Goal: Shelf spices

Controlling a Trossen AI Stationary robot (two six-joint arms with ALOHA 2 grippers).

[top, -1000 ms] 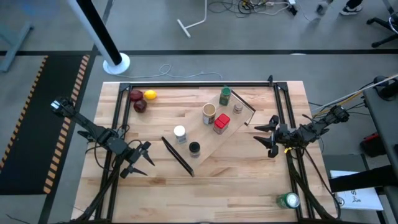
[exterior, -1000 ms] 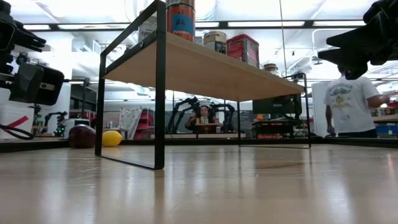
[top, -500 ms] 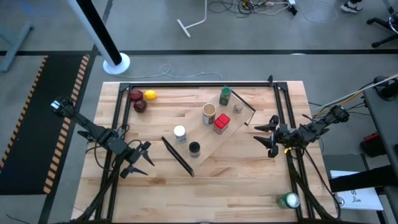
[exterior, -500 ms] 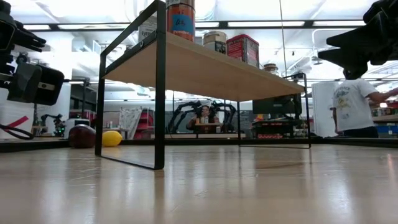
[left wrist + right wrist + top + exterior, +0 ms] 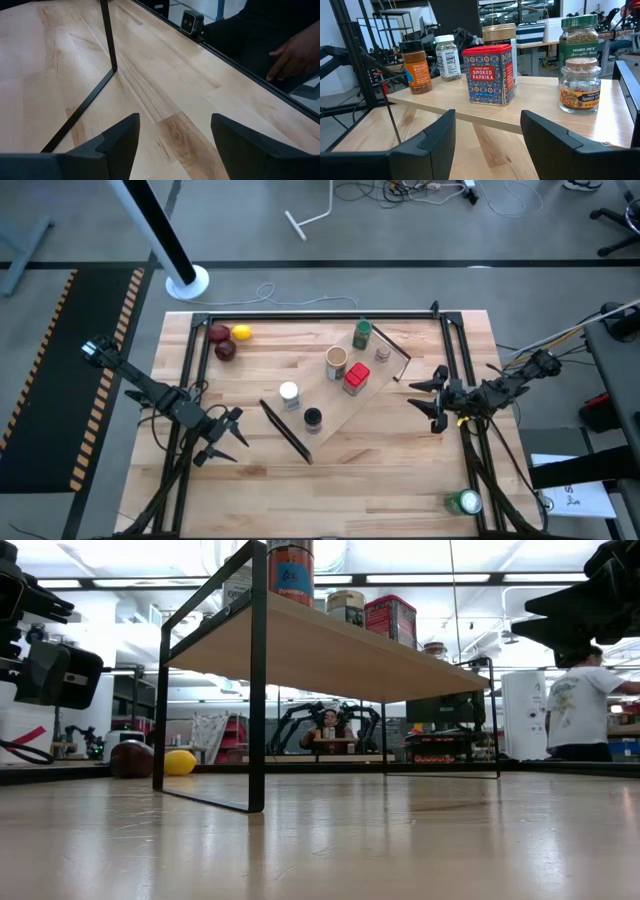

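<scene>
The shelf [image 5: 338, 416], a light-wood plank on black bar legs, stands slantwise mid-table on its two end frames. All six spices stand on it: green-lidded jar [image 5: 361, 334], tan cylinder [image 5: 336, 361], red box [image 5: 356, 378], tiny grey-capped jar [image 5: 382, 353], white-capped jar [image 5: 289, 394] and black-capped jar [image 5: 312, 419]. My left gripper [image 5: 237, 428] hovers open to the left of the shelf's near end. My right gripper [image 5: 418, 396] is open to the right of the shelf and faces the red box [image 5: 488, 75] and the tiny jar [image 5: 578, 85].
Red and yellow fruit [image 5: 228, 338] lie at the far left corner. A green-and-white can [image 5: 465, 502] sits at the near right corner. Black rails [image 5: 300, 318] frame the tabletop. A person's hand [image 5: 295, 52] shows beyond the table's edge, and a person [image 5: 580, 705] stands in the room behind.
Both arms, the shelf and the spices have kept still. Only the person in the room behind has walked a little toward the right in the low view.
</scene>
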